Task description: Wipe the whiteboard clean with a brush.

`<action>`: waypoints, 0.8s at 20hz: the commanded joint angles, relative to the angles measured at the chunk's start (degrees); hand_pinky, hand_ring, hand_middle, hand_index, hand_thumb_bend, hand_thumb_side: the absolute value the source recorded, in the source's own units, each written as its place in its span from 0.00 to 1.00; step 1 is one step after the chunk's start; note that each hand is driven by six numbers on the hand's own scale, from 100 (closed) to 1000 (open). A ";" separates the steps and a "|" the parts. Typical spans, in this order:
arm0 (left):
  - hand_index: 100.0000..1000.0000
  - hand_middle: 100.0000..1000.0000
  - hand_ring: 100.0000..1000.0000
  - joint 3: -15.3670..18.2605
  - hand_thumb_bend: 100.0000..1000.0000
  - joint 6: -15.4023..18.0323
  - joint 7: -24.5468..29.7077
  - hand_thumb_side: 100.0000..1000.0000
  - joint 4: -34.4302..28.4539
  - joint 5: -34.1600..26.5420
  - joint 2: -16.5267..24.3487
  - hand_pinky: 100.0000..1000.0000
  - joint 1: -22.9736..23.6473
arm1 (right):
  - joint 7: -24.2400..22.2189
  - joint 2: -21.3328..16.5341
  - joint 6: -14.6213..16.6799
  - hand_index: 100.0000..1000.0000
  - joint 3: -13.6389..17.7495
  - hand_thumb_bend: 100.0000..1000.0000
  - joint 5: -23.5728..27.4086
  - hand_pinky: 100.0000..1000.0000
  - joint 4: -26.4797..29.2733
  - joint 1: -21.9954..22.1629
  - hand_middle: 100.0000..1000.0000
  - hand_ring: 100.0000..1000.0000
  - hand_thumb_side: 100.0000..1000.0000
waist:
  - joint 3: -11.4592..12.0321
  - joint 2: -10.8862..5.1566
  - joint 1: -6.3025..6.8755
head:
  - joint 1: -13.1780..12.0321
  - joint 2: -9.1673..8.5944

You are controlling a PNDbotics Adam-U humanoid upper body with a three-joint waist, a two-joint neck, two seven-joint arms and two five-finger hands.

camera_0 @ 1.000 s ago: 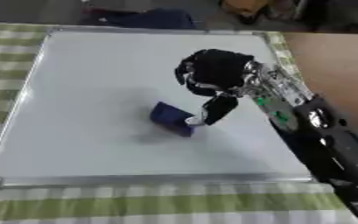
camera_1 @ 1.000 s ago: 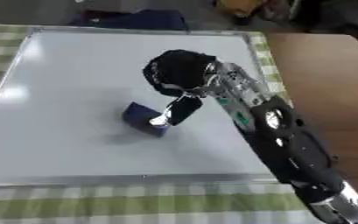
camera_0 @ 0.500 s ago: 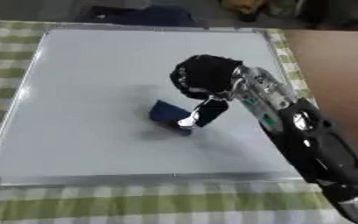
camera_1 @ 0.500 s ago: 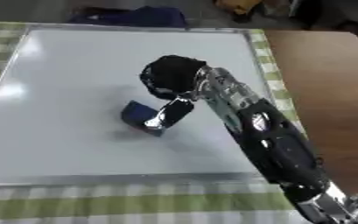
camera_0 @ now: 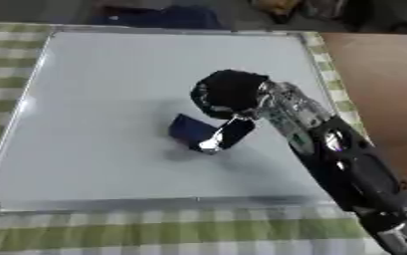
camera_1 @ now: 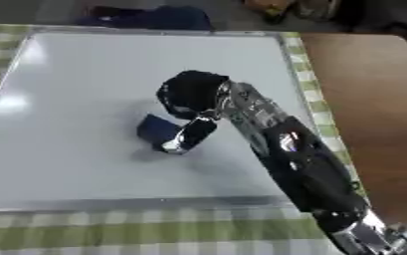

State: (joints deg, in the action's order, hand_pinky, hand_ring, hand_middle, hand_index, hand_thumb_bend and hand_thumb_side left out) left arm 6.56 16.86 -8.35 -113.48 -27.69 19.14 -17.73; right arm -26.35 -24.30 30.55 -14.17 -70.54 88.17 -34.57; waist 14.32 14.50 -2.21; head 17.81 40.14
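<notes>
Looking down through the left eye view, you have your right hand (camera_0: pixel 228 94) reaching in from the lower right corner, its black and silver arm running diagonally across the whiteboard (camera_0: pixel 102 89). The hand sits near the middle of the board, a little toward its right edge. Its fingers are curled downward above the brush (camera_0: pixel 193 130), a small dark blue block lying on the board surface just below and to the left of the palm; one silver-tipped finger (camera_0: pixel 227 137) is by the brush's right side. The board's white surface looks free of marks wherever it shows, with a soft glare patch near its left edge. The board lies on a green and white checked tablecloth (camera_0: pixel 154 229), which shows along the near edge and both sides. A brown tabletop (camera_0: pixel 380 84) shows beyond the cloth at the right. Something dark blue (camera_0: pixel 158 17) lies just past the board's far edge.

Turning to the right eye view, you see the same reach from a slightly shifted angle: the hand (camera_1: pixel 192 93) hangs over the brush (camera_1: pixel 157 129), the finger by the brush's right face, and the brush rests flat on the whiteboard (camera_1: pixel 76 84) near its centre. Your left hand shows in neither view.
</notes>
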 commanded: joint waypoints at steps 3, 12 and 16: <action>0.49 0.46 0.44 0.07 0.07 0.03 0.02 0.93 -1.11 -0.05 0.89 0.39 -0.75 | -0.78 -0.37 0.16 0.00 0.48 0.19 0.43 0.60 0.06 -0.75 0.50 0.69 1.00 | 0.16 -0.66 0.28 | 0.27 -0.62; 0.49 0.46 0.44 0.15 0.07 0.22 -0.04 0.93 -1.11 0.02 0.90 0.39 -0.93 | -2.32 -0.57 0.73 0.00 0.43 0.20 1.15 0.60 -1.30 -0.78 0.52 0.72 1.00 | 0.32 -0.28 0.38 | 0.68 -0.65; 0.48 0.46 0.44 0.16 0.07 0.32 -0.06 0.93 -1.11 0.04 0.90 0.39 -1.15 | -3.47 -0.49 1.11 0.00 0.46 0.23 1.31 0.60 -2.04 -0.97 0.53 0.73 1.00 | 0.50 0.07 0.42 | 1.06 -0.46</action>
State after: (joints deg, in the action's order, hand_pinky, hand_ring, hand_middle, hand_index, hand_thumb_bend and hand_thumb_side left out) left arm 6.57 16.93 -8.41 -113.48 -27.69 19.14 -18.19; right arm -29.40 -24.00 31.51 -14.17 -69.66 85.85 -34.58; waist 14.79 15.37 -2.15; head 18.58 39.70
